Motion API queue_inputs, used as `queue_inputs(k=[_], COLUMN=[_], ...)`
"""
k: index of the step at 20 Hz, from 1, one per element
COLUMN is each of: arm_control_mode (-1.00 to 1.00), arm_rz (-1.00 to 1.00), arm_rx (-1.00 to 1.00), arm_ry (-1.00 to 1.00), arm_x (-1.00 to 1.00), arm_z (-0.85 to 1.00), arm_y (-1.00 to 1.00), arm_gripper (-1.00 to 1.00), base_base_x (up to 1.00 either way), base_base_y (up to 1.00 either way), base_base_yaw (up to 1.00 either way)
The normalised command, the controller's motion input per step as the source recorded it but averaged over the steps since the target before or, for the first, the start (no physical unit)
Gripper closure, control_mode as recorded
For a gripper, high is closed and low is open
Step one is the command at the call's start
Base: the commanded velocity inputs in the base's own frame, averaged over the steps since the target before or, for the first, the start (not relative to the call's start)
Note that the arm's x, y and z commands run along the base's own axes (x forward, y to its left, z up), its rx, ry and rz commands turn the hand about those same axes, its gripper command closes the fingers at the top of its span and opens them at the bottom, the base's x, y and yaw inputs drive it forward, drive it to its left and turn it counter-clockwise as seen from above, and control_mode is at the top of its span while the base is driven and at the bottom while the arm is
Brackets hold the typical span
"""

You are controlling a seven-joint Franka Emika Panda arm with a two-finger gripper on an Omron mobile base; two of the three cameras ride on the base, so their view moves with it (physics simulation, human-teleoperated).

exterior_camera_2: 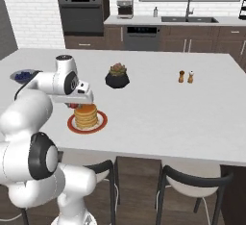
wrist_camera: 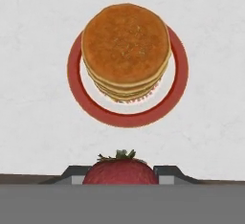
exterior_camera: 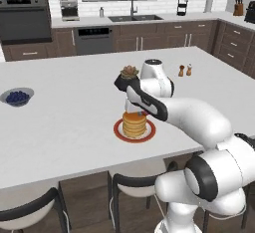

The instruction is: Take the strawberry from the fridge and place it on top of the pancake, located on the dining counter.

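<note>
Now the gripper (wrist_camera: 120, 180) holds the strawberry (wrist_camera: 120, 171) tight at the bottom middle of the hand view. The pancake (wrist_camera: 125, 46) sits on its red plate (wrist_camera: 178, 82) in the upper middle. Next, I think, the berry must move over the stack, go down, and be let go.

In the hand view the strawberry (wrist_camera: 120, 171) sits at the bottom centre, its lower half cut off at the frame's foot, and the two fingertips (wrist_camera: 72, 175) show on either side of it. In the left base view the hand hides the strawberry above the pancake (exterior_camera: 134, 124). In the right base view only a red sliver of strawberry (exterior_camera_2: 73, 106) peeks out under the hand, left of the stack. The pancakes hide the plate (wrist_camera: 177, 82) centre.
</note>
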Motion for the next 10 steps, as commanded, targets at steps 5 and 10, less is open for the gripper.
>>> queue_inputs(k=[5, 10], arm_control_mode=[-1.0, -1.0], arm_rz=[0.0, 0.0], arm_rx=[0.0, 0.0], arm_ry=[0.03, 0.05], arm_x=[0.36, 0.39], arm_z=[-0.09, -0.18], arm_y=[0.0, 0.0], arm_gripper=[1.0, 1.0], base_base_x=[0.0, 0.0], base_base_y=[0.0, 0.0], base_base_yaw=[0.0, 0.0])
